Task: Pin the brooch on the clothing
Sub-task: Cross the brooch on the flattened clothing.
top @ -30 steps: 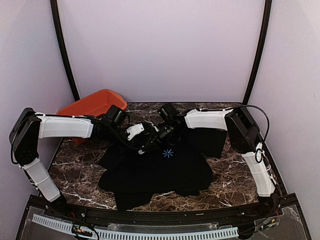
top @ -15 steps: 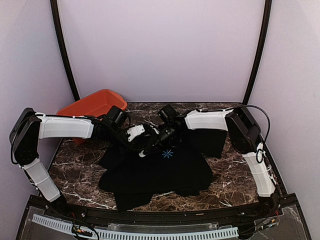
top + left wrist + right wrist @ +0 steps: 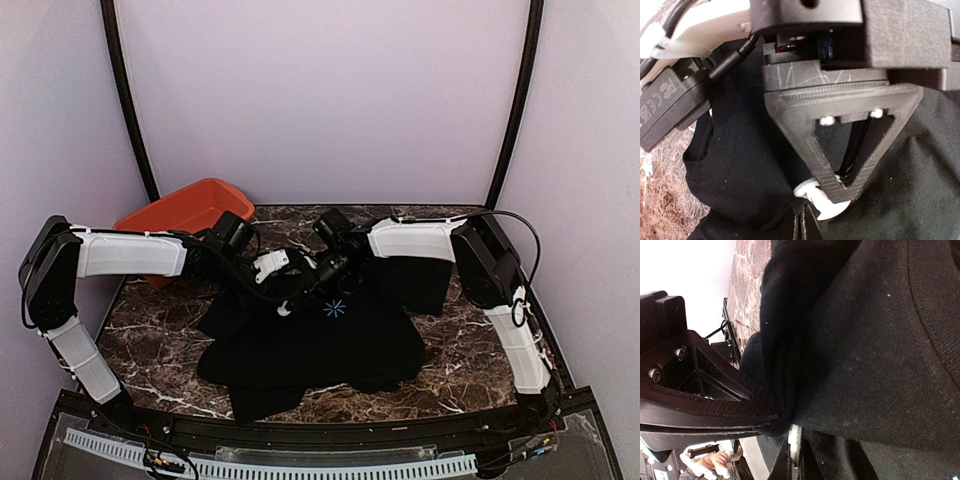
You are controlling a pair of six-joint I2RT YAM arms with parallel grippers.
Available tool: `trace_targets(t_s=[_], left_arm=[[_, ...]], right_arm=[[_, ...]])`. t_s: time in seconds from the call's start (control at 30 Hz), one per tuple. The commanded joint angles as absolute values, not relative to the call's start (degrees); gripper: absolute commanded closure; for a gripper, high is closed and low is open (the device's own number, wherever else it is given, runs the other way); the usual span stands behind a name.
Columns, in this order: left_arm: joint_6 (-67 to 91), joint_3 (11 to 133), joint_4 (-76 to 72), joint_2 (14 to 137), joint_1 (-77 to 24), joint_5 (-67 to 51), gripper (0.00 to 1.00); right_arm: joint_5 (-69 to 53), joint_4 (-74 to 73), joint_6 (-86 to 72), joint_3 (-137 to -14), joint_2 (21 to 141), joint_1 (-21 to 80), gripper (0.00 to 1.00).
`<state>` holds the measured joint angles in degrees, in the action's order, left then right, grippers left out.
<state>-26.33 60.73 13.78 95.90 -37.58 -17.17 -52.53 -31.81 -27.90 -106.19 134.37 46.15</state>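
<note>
The clothing (image 3: 310, 350), a black T-shirt with a light-blue starburst print (image 3: 335, 308), lies crumpled on the marble table. Both grippers meet at its upper edge, just left of the print. My right gripper is shut on the brooch (image 3: 824, 206), a small pale round disc pressed against the black cloth (image 3: 745, 165). In the right wrist view the brooch (image 3: 795, 439) shows edge-on under a bunched fold of the clothing (image 3: 865, 340). My left gripper is shut on that fold, right beside the disc. In the top view the right gripper (image 3: 314, 289) nearly touches the left one.
An orange-red tray (image 3: 185, 212) stands at the back left corner, behind the left arm. The marble table (image 3: 150, 335) shows bare stone round the shirt. Black posts rise at both back corners, with lilac walls on three sides.
Both grippers have barely moved at the shirt's upper edge. Their grips are unchanged.
</note>
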Motion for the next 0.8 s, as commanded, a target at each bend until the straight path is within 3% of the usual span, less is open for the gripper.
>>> trace_targets(t_s=[0.0,0.47,0.67,0.77], left_arm=[[-26.6,61.8,13.9,95.5,-37.8,-18.1,0.99],[-26.3,61.4,13.1,94.5,-37.7,-18.1,0.99],[-26.2,61.3,13.3,94.2,-37.7,-17.3,0.98],[-26.0,61.4,13.4,94.0,-37.8,-16.6,0.83]], right_arm=[[-58.0,-31.4,-26.0,-110.4,134.6,49.5,1.00],[-60.1,-31.8,-26.8,-112.3,138.0,51.5,1.00],[-60.0,-31.3,-28.0,-108.8,135.9,47.2,1.00],[-59.3,-30.5,-28.1,-106.0,133.7,45.0,1.00]])
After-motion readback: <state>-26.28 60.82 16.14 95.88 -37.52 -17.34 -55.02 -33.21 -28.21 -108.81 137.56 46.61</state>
